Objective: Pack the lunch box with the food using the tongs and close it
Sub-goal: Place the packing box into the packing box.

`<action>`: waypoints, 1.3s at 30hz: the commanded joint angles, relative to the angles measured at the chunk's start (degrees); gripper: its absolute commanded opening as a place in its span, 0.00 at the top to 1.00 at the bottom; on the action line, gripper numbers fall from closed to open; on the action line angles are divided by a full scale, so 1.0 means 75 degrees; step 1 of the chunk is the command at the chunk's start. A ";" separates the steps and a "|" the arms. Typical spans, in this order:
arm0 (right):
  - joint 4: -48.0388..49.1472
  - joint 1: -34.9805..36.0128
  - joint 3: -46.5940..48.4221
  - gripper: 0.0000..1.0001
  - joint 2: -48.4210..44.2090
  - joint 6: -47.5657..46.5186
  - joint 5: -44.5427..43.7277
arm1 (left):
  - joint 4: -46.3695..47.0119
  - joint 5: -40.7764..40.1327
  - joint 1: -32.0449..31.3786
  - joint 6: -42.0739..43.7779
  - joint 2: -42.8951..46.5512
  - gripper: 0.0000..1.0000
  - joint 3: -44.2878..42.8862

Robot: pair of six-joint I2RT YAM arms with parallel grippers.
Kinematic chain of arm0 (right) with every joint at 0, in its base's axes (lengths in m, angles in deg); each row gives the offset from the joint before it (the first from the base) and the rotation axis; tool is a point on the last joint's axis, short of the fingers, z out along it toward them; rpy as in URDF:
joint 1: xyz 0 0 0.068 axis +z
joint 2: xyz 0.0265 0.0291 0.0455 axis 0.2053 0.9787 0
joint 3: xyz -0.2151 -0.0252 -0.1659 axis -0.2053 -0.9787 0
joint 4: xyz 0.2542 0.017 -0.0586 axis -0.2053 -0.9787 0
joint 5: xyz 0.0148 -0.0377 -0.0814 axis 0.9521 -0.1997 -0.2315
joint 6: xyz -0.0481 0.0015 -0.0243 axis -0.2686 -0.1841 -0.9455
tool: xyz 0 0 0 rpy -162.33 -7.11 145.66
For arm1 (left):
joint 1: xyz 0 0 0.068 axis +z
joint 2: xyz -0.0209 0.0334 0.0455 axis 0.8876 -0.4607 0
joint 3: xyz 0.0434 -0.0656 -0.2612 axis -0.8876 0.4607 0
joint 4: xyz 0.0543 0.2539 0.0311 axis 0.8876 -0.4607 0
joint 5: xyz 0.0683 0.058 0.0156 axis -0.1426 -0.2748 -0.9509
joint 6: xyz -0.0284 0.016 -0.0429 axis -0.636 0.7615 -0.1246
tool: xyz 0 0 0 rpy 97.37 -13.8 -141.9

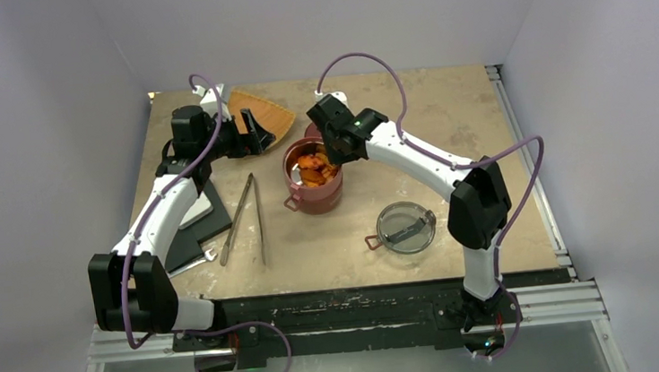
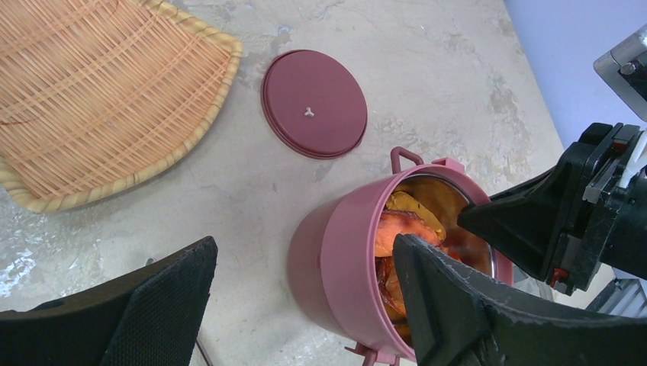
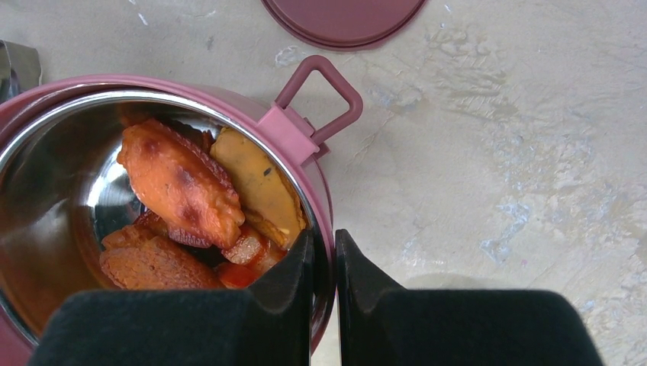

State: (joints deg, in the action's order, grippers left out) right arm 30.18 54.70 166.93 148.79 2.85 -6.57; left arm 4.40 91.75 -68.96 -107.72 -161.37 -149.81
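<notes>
My right gripper (image 3: 324, 245) is clamped on the rim of the lunch box (image 1: 316, 192). One finger sits inside the steel lining and one outside, with the wall pinched between them, and the side handle (image 3: 320, 84) is just ahead of the fingertips. The food (image 3: 183, 191) is a pile of orange, red and brown pieces in the open bowl, right beside the inner finger. My left gripper (image 2: 305, 255) hangs with its jaws wide apart and nothing in them. The box is just off its right finger, though I cannot tell whether they touch. The tongs (image 1: 246, 216) lie flat on the counter (image 1: 446, 122), held by neither arm. They are back toward the bases from the left gripper and well apart from the right one. The woven tray (image 2: 99, 99) lies ahead and to the left of the left gripper, and I see no pieces on the part that shows. From that I judge the loading is done or very nearly so. Closing has not started. A dark-red disc lid (image 2: 314, 103) lies flat on the counter just beyond the box, ahead of both grippers. The smoky clear top lid (image 1: 406, 226) lies well behind the right gripper, toward its base. What remains, as I read it, is seating the disc lid, fitting the clear lid on top and fastening the box. The right-hand grip looks to be steadying the box for that.
</notes>
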 commanded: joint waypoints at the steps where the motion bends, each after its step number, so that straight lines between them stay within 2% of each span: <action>1: -0.0224 0.0076 -0.0141 0.93 -0.0271 0.0116 -0.0141 | 0.0162 0.0054 -0.0015 0.0014 0.0121 0.15 -0.0036; 9: -0.0366 0.0099 0.0066 0.92 -0.0298 0.0175 -0.0418 | 0.0166 0.0049 -0.0008 0.0013 0.0127 0.15 -0.0042; 13: -0.0368 0.0107 0.0083 0.88 -0.0235 0.0186 -0.0442 | 0.0167 0.0052 -0.0015 0.0013 0.0126 0.15 -0.0042; 21: -0.0414 0.0134 0.0415 0.67 -0.0270 0.0178 -0.0467 | 0.0300 -0.0143 -0.0015 0.0006 0.0348 0.15 0.0071; 29: -0.0166 0.0134 0.0708 0.43 -0.0793 -0.0112 -0.0415 | 0.0325 -0.1074 -0.0003 -0.0259 0.1393 0.15 0.0770; 32: 0.0071 0.0134 0.0512 0.40 -0.1116 -0.0302 -0.0069 | 0.0514 -0.1221 -0.0003 -0.0885 0.2081 0.15 0.1400; 36: 0.0431 0.0105 0.0118 0.39 -0.1442 -0.0616 0.0033 | 0.0035 -0.1391 -0.0009 -0.1255 0.2771 0.15 0.1892; 39: 0.0843 0.0034 -0.0172 0.41 -0.1562 -0.0935 0.0210 | -0.0219 -0.1044 -0.0015 -0.1504 0.3070 0.17 0.2288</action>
State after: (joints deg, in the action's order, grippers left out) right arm 31.60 55.33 167.98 139.00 -0.25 -7.21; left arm 4.36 83.01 -68.96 -114.76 -140.89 -135.80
